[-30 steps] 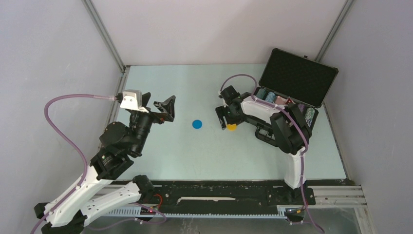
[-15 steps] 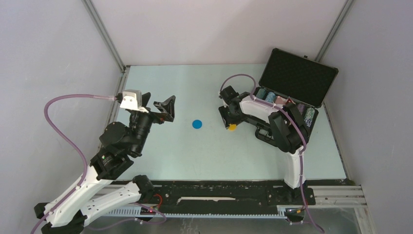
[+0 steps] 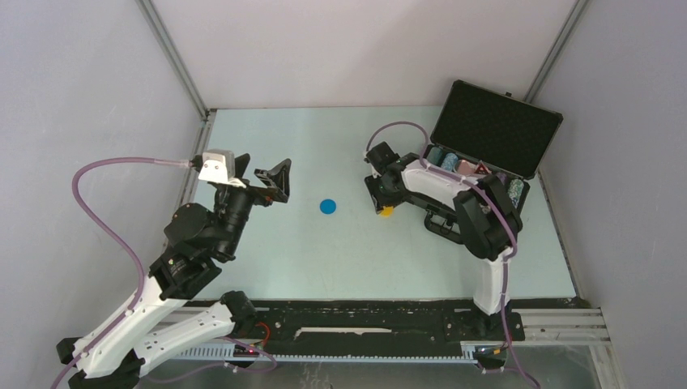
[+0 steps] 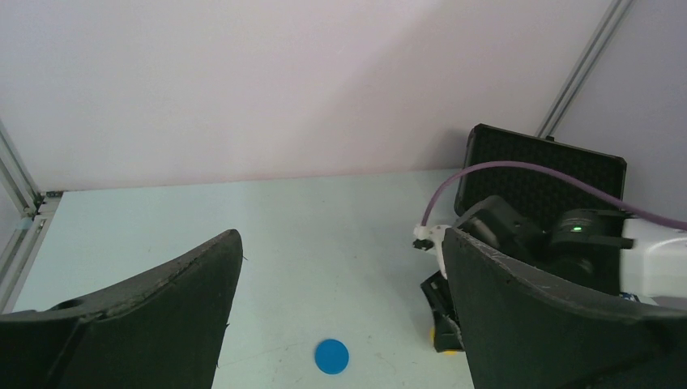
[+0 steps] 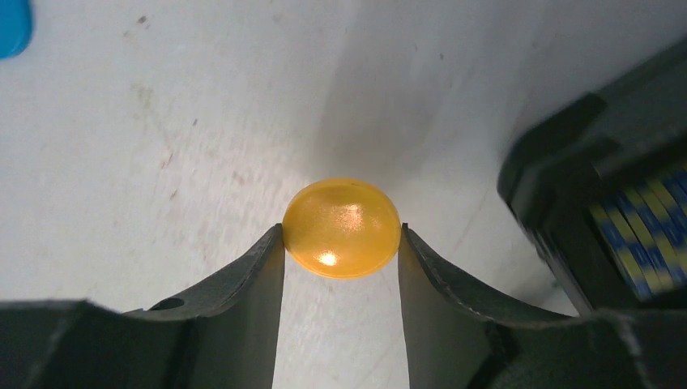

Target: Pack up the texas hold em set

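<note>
The right gripper has its jaws pressed against two opposite edges of a small yellow disc, which is lifted just off the table. The hold is at the rim, probably because so thin a piece offers no other purchase. Just beside the disc, toward the right edge of the table, is a dark corner of the black briefcase, with blue and yellow striped poker chips standing on edge in their foam slot. The briefcase sits at the far right corner of the table, its lid propped open so that pieces can go in from above. A blue disc lies alone near the middle of the table, apart from the yellow one and not yet packed. The left gripper hangs above the table toward the left edge, jaws wide apart and holding nothing, facing the blue disc and seemingly kept clear of the right gripper.
</note>
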`<state>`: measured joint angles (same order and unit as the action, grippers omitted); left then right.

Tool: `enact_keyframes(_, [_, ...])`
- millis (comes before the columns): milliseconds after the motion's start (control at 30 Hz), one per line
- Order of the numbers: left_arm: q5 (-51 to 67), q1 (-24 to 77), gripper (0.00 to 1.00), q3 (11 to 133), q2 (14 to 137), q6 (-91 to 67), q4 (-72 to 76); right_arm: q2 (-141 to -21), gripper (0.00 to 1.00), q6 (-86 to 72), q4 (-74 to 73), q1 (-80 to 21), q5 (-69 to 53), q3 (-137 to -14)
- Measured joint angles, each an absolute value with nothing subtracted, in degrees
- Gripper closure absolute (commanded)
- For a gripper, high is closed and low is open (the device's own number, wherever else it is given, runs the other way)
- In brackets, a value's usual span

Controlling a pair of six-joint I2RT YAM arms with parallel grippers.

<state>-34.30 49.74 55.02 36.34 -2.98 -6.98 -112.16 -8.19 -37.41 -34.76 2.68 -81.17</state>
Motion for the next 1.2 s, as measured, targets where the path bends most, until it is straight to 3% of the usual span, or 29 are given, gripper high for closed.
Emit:
enact_keyframes(267, [-34.30, 49.74, 0.02, 55.02, 36.32, -2.98, -6.98, -92.84, 0.55, -8.23, -37.08, -32.49, -0.86, -72.79])
enact_keyframes(500, [-34.28, 49.74, 0.02, 55.02, 35.83, -3.01, -6.98, -81.01, 0.55, -8.67, -38.04, -20.10, 2.72, -66.43])
enact_keyframes(767, [-34.20, 49.74, 0.02, 55.02, 35.79, -3.03, -7.01, -78.26, 0.53, -9.26, -40.07, -3.79, 4.10, -60.62])
enact_keyframes(1200, [-34.11, 49.74, 0.02, 55.02, 35.79, -3.03, -7.01, -82.54, 0.49, -13.02, -36.07, -0.95, 6.02, -60.03])
